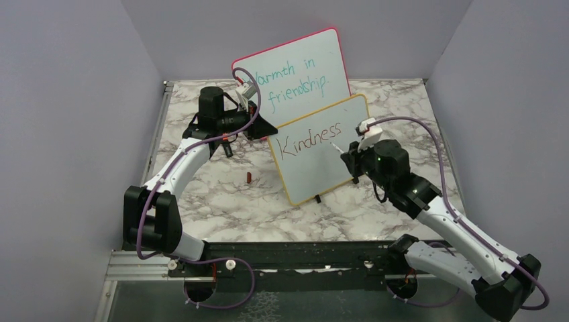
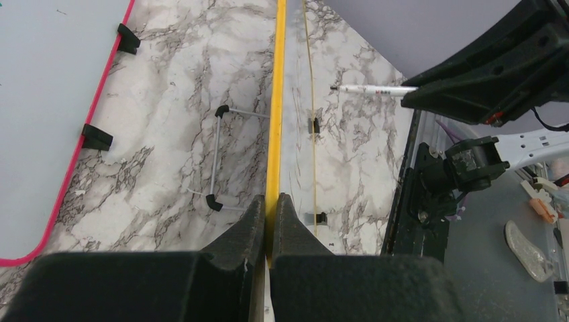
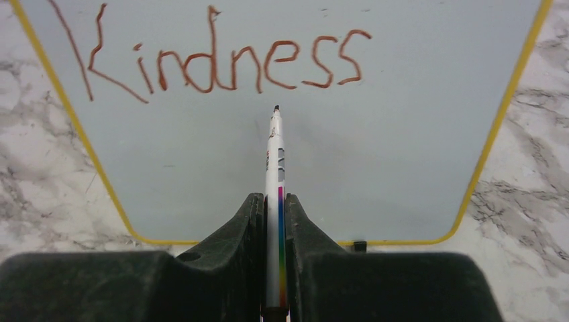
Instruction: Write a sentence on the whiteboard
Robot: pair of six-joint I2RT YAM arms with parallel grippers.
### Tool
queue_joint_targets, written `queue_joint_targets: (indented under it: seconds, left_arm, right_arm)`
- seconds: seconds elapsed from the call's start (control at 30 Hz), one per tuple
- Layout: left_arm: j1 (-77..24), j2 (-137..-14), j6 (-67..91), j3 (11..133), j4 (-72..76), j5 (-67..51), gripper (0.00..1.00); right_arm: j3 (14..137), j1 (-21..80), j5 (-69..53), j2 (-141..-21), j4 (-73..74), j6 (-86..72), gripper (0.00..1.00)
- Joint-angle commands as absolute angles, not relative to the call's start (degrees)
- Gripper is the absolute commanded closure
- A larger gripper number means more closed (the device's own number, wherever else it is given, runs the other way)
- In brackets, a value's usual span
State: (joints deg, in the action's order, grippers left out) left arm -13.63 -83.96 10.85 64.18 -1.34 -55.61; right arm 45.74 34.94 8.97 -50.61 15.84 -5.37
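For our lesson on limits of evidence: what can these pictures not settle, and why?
- Top view: the left arm covers the first letter on the pink-framed board.
- Top view: the red object on the table is too small to identify.
- Left wrist view: the whiteboard shows edge-on, so its writing is unreadable.
- Right wrist view: whether the marker tip touches the whiteboard is unclear.
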Motion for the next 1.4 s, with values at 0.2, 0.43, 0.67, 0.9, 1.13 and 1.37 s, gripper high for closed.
queue_joint_targets:
  seconds: [0.2,0.43,0.67,0.9,1.13,1.37]
  left_arm:
    - [-15.2,-85.8,8.3,62.8,-5.8,-52.9,1.00]
    - [-15.4,-85.4,8.3,62.4,-5.5,-52.8,1.00]
    - [-15.6,-85.2,8.3,62.3,-5.4,-52.6,1.00]
    - [-15.6,-85.0,8.2,62.3,-5.4,-52.5,1.00]
    - [-15.6,-85.1,8.3,62.4,-5.4,-52.6,1.00]
    - [-15.6,-85.0,8.3,62.4,-5.4,-52.7,1.00]
  right_arm:
    - [44.6,51.3,20.7,-51.7,14.3,-6.2,0.99]
    - [45.6,63.2,31.5,-57.2,11.9,-7.0,0.99]
    - [47.5,67.5,35.5,-62.4,11.1,-8.1,0.99]
    - [48.2,68.6,35.4,-64.0,8.9,-7.6,0.99]
    - [48.6,68.9,34.6,-65.2,7.2,-6.7,0.99]
    - [48.8,69.0,34.6,-66.8,6.4,-6.7,0.99]
